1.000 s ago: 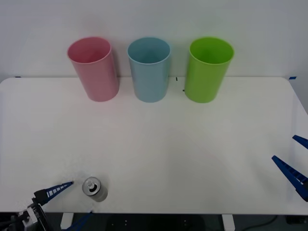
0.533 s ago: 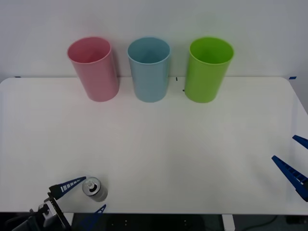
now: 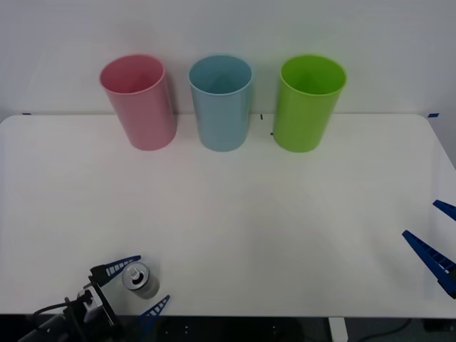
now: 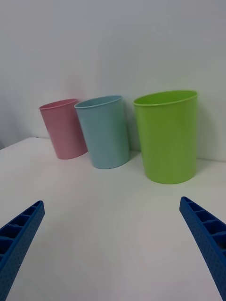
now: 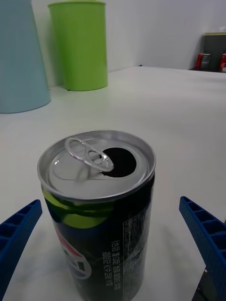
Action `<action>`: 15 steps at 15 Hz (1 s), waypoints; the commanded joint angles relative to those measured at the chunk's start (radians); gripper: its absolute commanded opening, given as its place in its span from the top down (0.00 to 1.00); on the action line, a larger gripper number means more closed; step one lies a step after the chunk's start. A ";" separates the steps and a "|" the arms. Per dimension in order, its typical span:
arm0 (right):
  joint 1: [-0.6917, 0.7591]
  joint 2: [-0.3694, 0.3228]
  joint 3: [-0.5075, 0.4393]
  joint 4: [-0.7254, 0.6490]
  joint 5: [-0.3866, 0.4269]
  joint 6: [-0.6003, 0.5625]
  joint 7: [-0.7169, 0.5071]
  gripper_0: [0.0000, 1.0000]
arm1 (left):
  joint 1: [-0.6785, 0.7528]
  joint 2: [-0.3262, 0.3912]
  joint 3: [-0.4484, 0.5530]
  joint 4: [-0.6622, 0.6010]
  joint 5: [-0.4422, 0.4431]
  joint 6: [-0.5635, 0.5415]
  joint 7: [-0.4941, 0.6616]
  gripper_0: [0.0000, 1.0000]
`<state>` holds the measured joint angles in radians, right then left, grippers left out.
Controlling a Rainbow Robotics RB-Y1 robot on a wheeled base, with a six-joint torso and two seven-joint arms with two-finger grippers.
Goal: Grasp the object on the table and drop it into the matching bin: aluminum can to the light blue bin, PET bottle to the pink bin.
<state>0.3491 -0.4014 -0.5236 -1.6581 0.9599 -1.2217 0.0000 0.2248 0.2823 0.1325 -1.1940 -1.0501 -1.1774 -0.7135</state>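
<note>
Down at the near left corner of the white table (image 3: 228, 214), the left gripper (image 3: 140, 283) sits low at the table's front edge with its two blue ribbed fingers spread wide, one on either side of the aluminum can (image 3: 140, 279), neither of them touching it. The can stands upright close to the edge; from the left wrist camera its silver top shows a lifted pull-tab and an open mouth, with a dark printed side below (image 5: 101, 207), and the finger tips are well clear of its flanks. Over at the near right edge of the table the right gripper (image 3: 436, 239) hangs idle, its blue fingers also parted wide and holding nothing. The broad middle of the tabletop lies between the can and the bins. Along the far edge, against the pale wall, three tall cup-shaped bins stand upright in a row: the pink bin (image 3: 139, 102) on the left, the light blue bin (image 3: 221, 102) just beside it in the middle, and a green bin (image 3: 308, 102) to the right.
</note>
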 commanded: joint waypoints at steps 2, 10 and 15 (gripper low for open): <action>0.000 0.000 0.000 0.000 0.000 0.000 0.000 0.00 | -0.010 -0.002 -0.007 0.005 -0.001 0.002 0.000 0.00; 0.000 0.000 0.000 0.000 0.000 0.000 0.000 0.00 | -0.010 -0.003 -0.005 0.005 0.007 0.002 -0.001 1.00; 0.000 0.000 0.000 0.000 0.000 0.000 0.000 0.00 | -0.012 -0.003 0.001 0.005 0.010 0.002 0.003 1.00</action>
<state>0.3491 -0.4014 -0.5236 -1.6581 0.9599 -1.2217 -0.0001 0.2143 0.2791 0.1321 -1.1887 -1.0407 -1.1745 -0.7124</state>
